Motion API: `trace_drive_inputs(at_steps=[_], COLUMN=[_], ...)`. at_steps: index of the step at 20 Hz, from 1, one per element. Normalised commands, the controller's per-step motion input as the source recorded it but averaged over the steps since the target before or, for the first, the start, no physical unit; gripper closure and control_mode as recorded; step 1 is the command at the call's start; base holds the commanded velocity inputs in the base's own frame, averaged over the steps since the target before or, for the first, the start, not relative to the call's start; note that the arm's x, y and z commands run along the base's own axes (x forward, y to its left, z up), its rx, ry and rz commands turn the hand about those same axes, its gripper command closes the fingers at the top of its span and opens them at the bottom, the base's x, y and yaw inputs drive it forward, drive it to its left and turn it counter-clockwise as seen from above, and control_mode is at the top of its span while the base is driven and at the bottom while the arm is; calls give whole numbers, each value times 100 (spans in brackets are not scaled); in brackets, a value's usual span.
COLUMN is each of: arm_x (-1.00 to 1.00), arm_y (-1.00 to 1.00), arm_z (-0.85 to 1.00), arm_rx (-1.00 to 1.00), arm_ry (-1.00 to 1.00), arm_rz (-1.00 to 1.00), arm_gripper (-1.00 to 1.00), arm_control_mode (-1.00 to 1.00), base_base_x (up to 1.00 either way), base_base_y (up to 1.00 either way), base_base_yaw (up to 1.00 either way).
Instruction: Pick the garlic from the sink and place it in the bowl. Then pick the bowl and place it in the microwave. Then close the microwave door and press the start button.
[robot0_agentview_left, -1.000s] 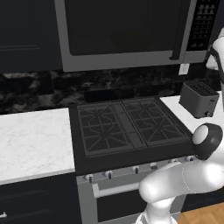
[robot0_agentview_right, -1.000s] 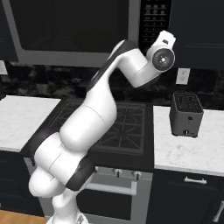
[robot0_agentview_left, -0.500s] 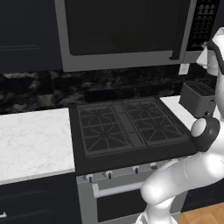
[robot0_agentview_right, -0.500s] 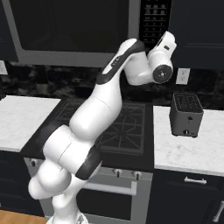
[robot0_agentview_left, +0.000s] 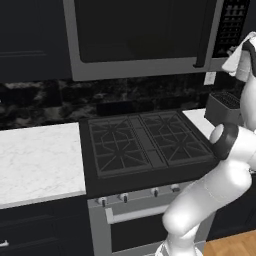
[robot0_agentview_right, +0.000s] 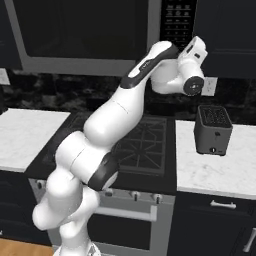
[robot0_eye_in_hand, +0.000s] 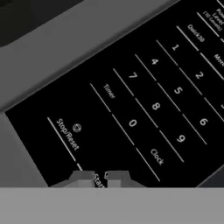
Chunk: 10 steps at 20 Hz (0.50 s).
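Observation:
The microwave (robot0_agentview_left: 140, 40) hangs above the stove with its door (robot0_agentview_left: 135, 30) closed, the dark bar handle (robot0_agentview_left: 204, 35) at the door's right side. My gripper (robot0_eye_in_hand: 100, 178) is shut and held right up against the black button panel (robot0_agentview_right: 175, 22). In the hand view the keypad (robot0_eye_in_hand: 166, 92) is very close, and my fingertips (robot0_eye_in_hand: 83, 178) sit at the "Start" label, just below "Stop/Reset". The hand (robot0_agentview_left: 235, 52) also appears against the panel (robot0_agentview_left: 231, 25) in the left base view. Garlic, bowl and sink are out of view.
A black gas stove (robot0_agentview_left: 145, 145) lies under the microwave, with an oven front (robot0_agentview_left: 150, 220) below it. A dark toaster (robot0_agentview_right: 212, 129) stands on the right counter. White marble counter (robot0_agentview_left: 35, 155) runs to the left. A wall outlet (robot0_agentview_right: 208, 86) sits behind the hand.
The hand has pushed in closer to the button panel and the arm's upper links have swung round. The stove, toaster and microwave door stay as they were.

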Motion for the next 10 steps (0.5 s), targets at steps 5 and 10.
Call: trace_drive_inputs(at_steps=[5,10], arm_x=[-12,-100], arm_y=[-14,17], arm_z=[-3,-46], arm_rx=[7,1], arm_ry=[0,-11], arm_rz=[2,1], arm_gripper=[100,100], arm_control_mode=[-100,-100], base_base_x=[0,0], base_base_y=[0,0], base_base_yaw=[0,0])
